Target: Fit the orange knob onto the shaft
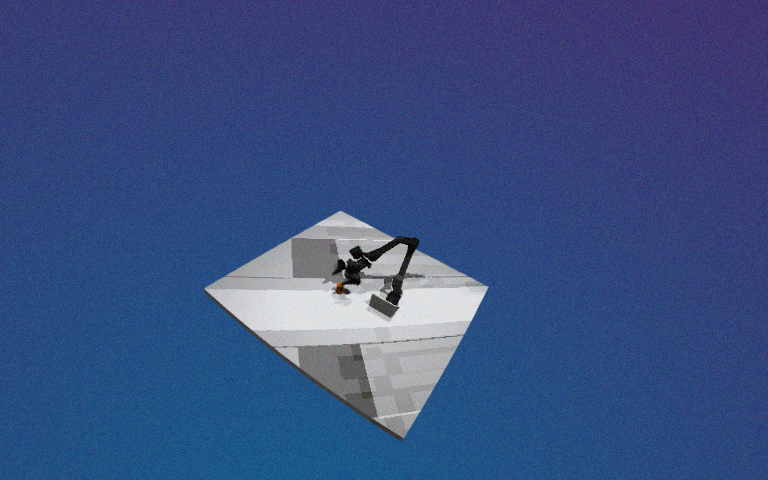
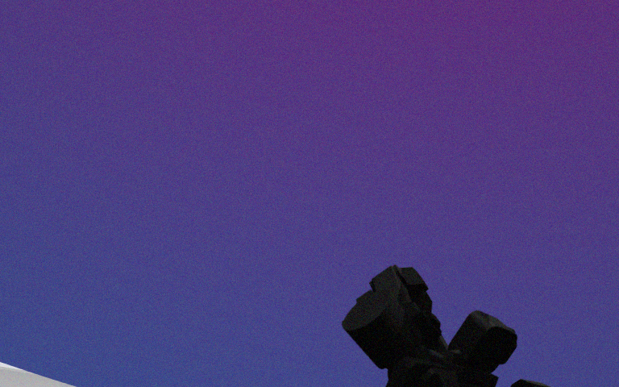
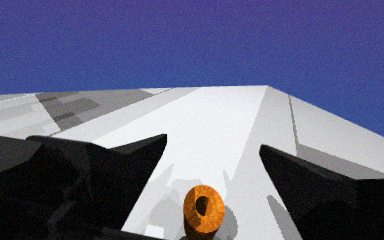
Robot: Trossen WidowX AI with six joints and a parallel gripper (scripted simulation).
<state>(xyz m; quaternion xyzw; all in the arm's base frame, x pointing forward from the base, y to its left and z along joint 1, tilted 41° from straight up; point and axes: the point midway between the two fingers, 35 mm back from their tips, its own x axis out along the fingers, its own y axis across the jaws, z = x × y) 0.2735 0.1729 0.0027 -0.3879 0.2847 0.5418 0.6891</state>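
Note:
The orange knob [image 1: 339, 287] [image 3: 213, 216] appears upright, its round top facing the wrist camera with a dark hole in it. Whether the shaft is inside the hole cannot be told. My gripper [image 3: 212, 143] is wide open, with nothing gripped. In the wrist view its two black fingers stand well apart on either side of the knob, which shows low between them, with a visible gap to each. In the top view the gripper is just above and beside the knob, too small for detail. The round pedestal cannot be made out clearly; grey patches around the knob may be pedestal or shadow.
The arm [image 1: 405, 261] rises from its base, right of the knob in the top view, near a grey-green plate [image 1: 383, 306]. The light table [image 1: 305, 314] has grey patterned areas. The exterior view shows only dark arm parts [image 2: 379, 323] and a table corner [image 2: 22, 378].

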